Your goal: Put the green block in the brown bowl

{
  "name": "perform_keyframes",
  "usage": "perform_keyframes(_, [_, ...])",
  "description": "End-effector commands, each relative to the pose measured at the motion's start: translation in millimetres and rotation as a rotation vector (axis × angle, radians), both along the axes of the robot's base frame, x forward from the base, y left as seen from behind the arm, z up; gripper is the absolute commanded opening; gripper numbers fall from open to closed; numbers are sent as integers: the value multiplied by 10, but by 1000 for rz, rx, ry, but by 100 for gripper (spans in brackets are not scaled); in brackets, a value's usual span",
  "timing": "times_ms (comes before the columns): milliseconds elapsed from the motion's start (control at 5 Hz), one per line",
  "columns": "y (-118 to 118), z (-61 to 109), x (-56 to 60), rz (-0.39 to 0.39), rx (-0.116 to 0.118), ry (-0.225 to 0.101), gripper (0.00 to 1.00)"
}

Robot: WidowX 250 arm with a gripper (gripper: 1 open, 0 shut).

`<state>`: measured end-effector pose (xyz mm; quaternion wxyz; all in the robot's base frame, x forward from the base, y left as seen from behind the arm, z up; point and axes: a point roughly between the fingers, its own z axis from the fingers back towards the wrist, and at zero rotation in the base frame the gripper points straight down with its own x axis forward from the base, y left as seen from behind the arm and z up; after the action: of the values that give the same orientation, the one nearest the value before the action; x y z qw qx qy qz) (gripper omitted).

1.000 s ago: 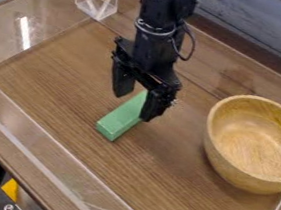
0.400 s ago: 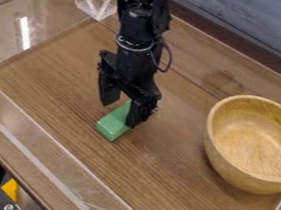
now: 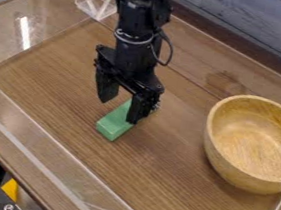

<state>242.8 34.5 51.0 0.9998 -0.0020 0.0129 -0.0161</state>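
The green block (image 3: 113,126) lies flat on the wooden table, its far end hidden under the black gripper (image 3: 124,98). The gripper points straight down over that far end, open, with one finger on the left of the block and one on the right. I cannot tell whether the fingers touch the block. The brown bowl (image 3: 258,142) stands at the right, empty, well apart from the gripper.
A clear plastic wall (image 3: 52,168) runs along the table's front and left sides. A small clear plastic stand (image 3: 96,0) sits at the back left. The table (image 3: 53,77) is dark wood.
The gripper has shifted left and a little lower, from beside the block's far right end to straddling it. The block and bowl have not moved.
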Motion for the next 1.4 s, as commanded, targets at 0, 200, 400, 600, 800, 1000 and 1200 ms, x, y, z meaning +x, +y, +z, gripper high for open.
perform_keyframes(0, [-13,191,78,21,7,-64,100])
perform_keyframes(200, [6,146,148,19,7,-74,100])
perform_keyframes(400, [20,95,216,16,6,-82,100])
perform_keyframes(600, [49,79,194,27,7,-87,100])
perform_keyframes(800, [76,63,169,39,8,-91,100])
perform_keyframes(1000, [124,88,205,45,8,-94,100])
perform_keyframes(1200, [167,120,240,48,7,-97,100])
